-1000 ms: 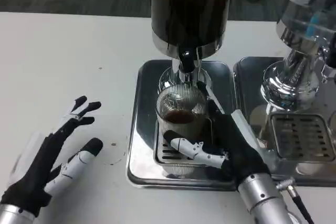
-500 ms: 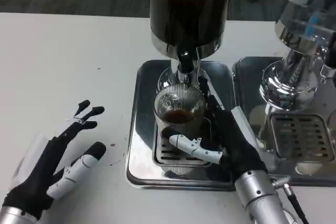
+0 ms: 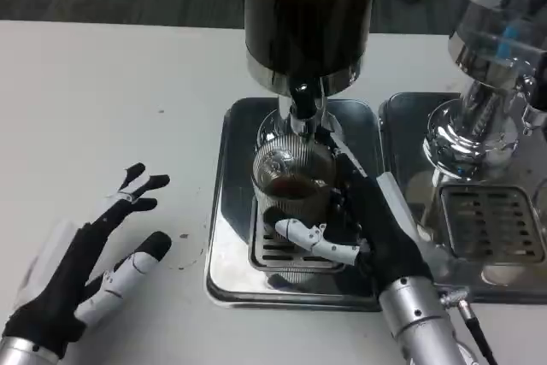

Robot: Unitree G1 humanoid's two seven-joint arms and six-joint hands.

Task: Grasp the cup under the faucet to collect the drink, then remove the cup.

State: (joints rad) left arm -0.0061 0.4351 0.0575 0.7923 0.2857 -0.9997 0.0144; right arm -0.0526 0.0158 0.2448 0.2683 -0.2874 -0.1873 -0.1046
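a ribbed glass cup is seen standing on the drip grate of a steel tray, directly under the black faucet of a dark drink dispenser, and is gripped by the right hand, whose fingers are wrapped around its lower wall. dark liquid is visible in the cup, and its level appears slightly higher than a second ago, while the cup itself has been kept in the same spot beneath the spout. the left hand is held above the white surface well apart from the tray, fingers spread and holding nothing, almost as it was before. collection is judged to be under way; once enough is poured, the cup can be drawn out, level, toward the robot. a second dispenser is seen at right.
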